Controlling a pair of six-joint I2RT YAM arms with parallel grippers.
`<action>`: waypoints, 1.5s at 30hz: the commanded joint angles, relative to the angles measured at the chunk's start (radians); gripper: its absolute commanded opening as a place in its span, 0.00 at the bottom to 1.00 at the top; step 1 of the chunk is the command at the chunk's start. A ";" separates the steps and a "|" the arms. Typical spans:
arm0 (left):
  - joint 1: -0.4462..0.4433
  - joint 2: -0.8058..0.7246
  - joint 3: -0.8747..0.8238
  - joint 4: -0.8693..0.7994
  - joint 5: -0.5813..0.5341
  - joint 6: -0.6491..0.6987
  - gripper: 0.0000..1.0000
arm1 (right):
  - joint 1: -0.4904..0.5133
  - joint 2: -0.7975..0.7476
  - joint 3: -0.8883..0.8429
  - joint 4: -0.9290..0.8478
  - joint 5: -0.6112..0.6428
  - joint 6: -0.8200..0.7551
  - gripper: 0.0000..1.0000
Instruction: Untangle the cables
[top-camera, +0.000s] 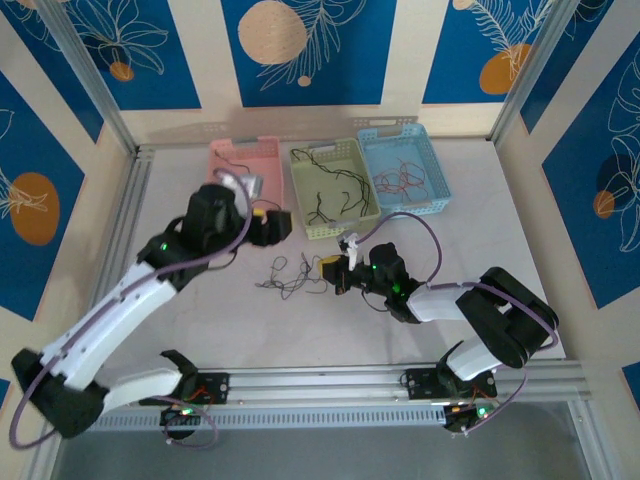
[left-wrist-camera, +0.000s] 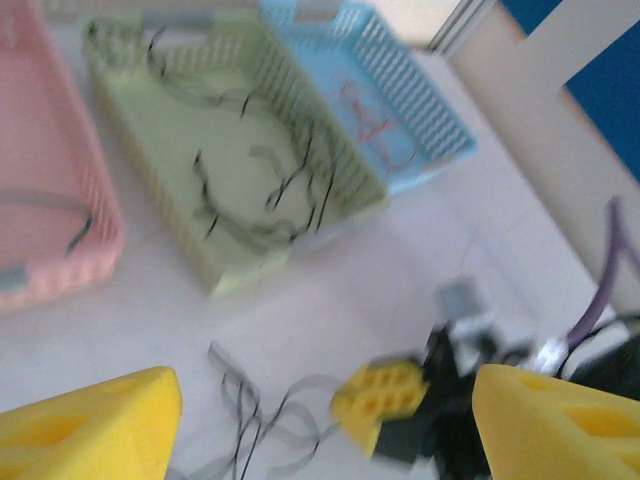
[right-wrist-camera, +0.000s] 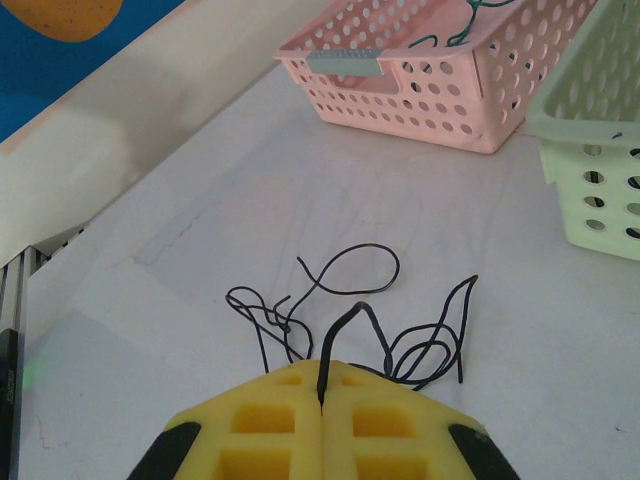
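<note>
A loose tangle of hair-thin black cables (right-wrist-camera: 350, 315) was seen lying on the white counter (top-camera: 500, 240), in front of three perforated plastic baskets set side by side at the far edge; the tangle was placed between the two arms, apart from every basket. The yellow padded right fingers (right-wrist-camera: 280, 430) were pressed together, and one black strand (right-wrist-camera: 335, 340) of the tangle was pinched in the seam between them; the strand was arched up from the pads and bent back down into the loops resting on the counter. The yellow padded left fingers (left-wrist-camera: 90, 425) were spread wide apart with nothing held between them; in the top view they were found near the front left corner of the pale green basket (left-wrist-camera: 230, 270), behind the tangle. Several black wires (left-wrist-camera: 290, 190) were scattered inside that green basket; thin red-orange wires (left-wrist-camera: 375, 120) were gathered in the light blue basket (left-wrist-camera: 440, 150) on its right; a greenish wire (right-wrist-camera: 470, 18) was visible at the rim of the pink basket (right-wrist-camera: 420, 95) on its left. The left wrist picture was blurred, so finer detail there could not be told.
</note>
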 joint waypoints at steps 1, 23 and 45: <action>-0.007 -0.122 -0.187 -0.005 -0.032 -0.088 0.77 | 0.005 0.007 0.030 -0.009 0.002 0.002 0.00; -0.129 0.081 -0.371 0.064 -0.086 -0.089 0.68 | 0.001 -0.015 0.018 -0.013 0.027 0.013 0.00; -0.222 0.548 -0.119 0.065 -0.204 -0.030 0.40 | -0.007 -0.011 0.017 -0.008 0.021 0.022 0.00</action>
